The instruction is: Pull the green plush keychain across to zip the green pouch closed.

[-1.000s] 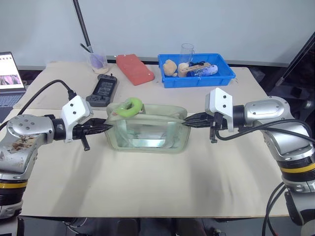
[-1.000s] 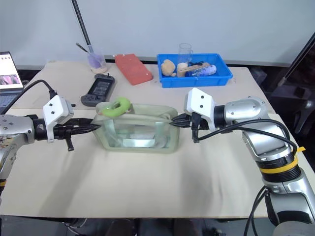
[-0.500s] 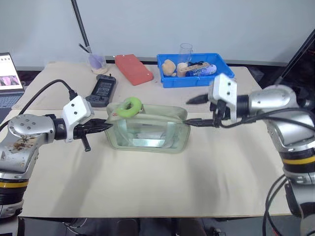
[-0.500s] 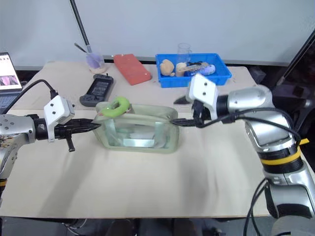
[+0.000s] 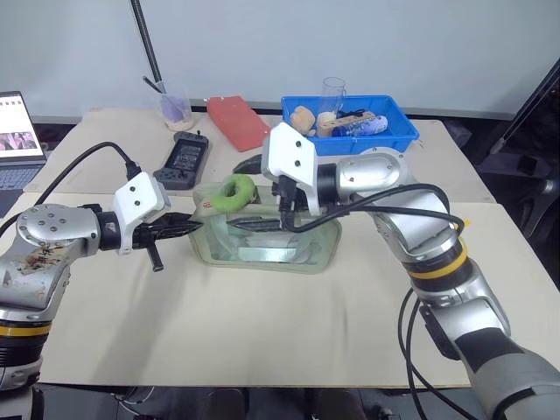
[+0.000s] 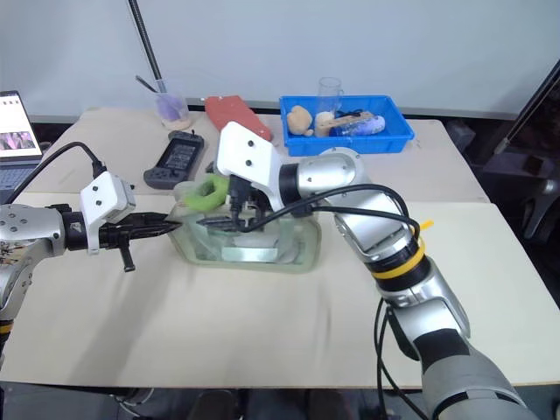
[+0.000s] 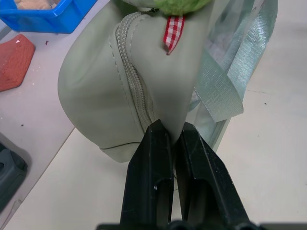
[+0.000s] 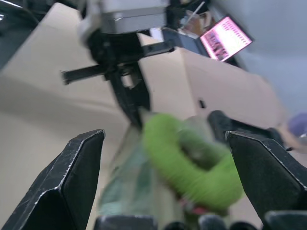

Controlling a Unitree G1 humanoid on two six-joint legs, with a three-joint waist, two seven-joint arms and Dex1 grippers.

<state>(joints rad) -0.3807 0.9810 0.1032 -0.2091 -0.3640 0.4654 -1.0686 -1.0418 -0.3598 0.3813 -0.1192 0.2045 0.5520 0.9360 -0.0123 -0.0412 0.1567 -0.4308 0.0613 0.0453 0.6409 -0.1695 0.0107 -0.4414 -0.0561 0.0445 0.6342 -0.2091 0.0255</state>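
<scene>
The pale green pouch (image 5: 289, 241) with clear sides stands mid-table. On its top, near the left end, rests the lime-green plush keychain (image 5: 233, 191). My left gripper (image 5: 188, 226) is shut on the pouch's left end fabric, which the left wrist view shows pinched by the zipper (image 7: 136, 100) between the fingers (image 7: 153, 158). My right gripper (image 5: 245, 194) is open and reaches leftward over the pouch, one finger on each side of the keychain. In the right wrist view the keychain (image 8: 192, 167) lies between the spread fingertips (image 8: 88, 148).
A blue bin (image 5: 350, 144) with small items and a clear glass (image 5: 332, 87) stands at the back. A red block (image 5: 238, 121), a black remote (image 5: 185, 157) and a cup (image 5: 173, 109) lie back left. A laptop (image 5: 17, 131) sits far left.
My right gripper let go of the pouch's right end, opened, and swung left over the pouch to straddle the keychain. The left gripper kept still on the pouch's left end.
</scene>
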